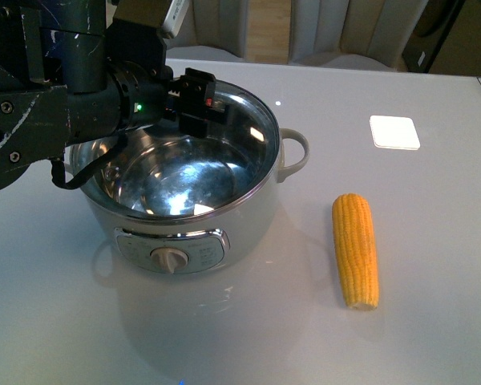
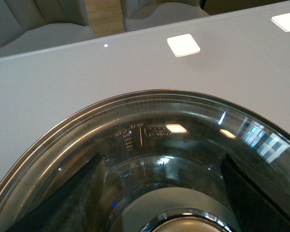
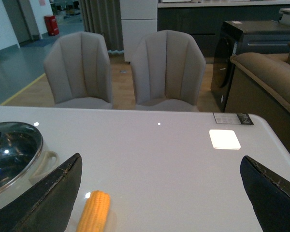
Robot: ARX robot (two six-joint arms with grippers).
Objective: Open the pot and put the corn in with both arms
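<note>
Over the pot [image 1: 248, 216], your left gripper [image 2: 163, 158] is hanging with its fingers half open, one on each side of the knob [image 2: 183, 224] of the glass lid [image 2: 183, 116], closing on it. Your right gripper [image 3: 160, 157] is spread wide, holding nothing. The corn [image 1: 356, 250] is lying flat on the table [image 1: 433, 241], right of the pot, not touching it. If you are squeezing off to one side, the smooth knob may be slipping out, and the lid may be dropping and banging the pot.

Bulky black arm [image 1: 40, 120], looping cable [image 1: 88, 172], green light [image 1: 139, 107]
</note>
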